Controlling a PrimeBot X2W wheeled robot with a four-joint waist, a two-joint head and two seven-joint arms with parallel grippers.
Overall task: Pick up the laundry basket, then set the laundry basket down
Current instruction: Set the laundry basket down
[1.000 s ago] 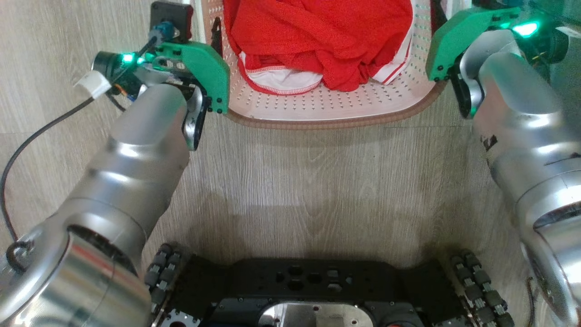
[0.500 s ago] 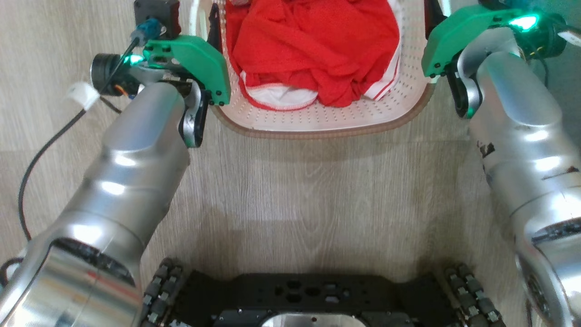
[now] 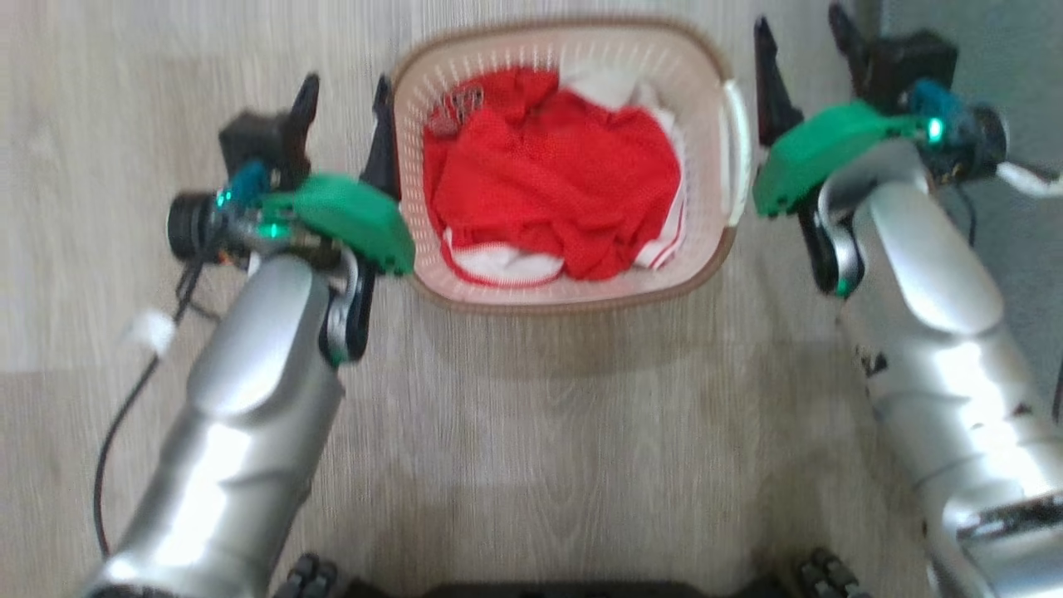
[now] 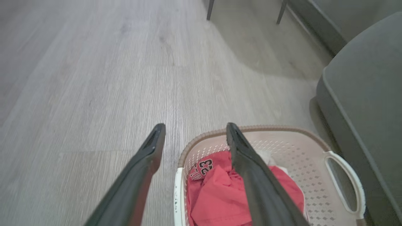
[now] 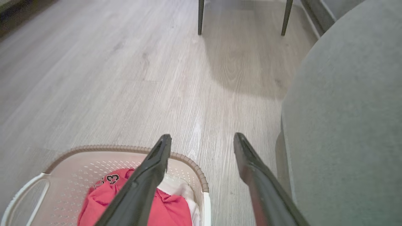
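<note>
Set on wood floor (image 3: pixel 540 457) between left gripper (image 3: pixel 345 108) and right gripper (image 3: pixel 801 41): small cream-white perforated plastic laundry basket (image 3: pixel 706 124) with brown woven-look rim (image 3: pixel 573 303). Open wide on both sides, gripping nothing. Unclear whether touching rim. Partly hidden behind 2 dark fingers (image 4: pixel 251 175): red jersey (image 3: pixel 548 191) inside.

Perforated matt plastic laundry basket (image 3: pixel 706 100), red mesh cloth (image 3: pixel 548 191), wood-grain floor (image 3: pixel 581 448)
</note>
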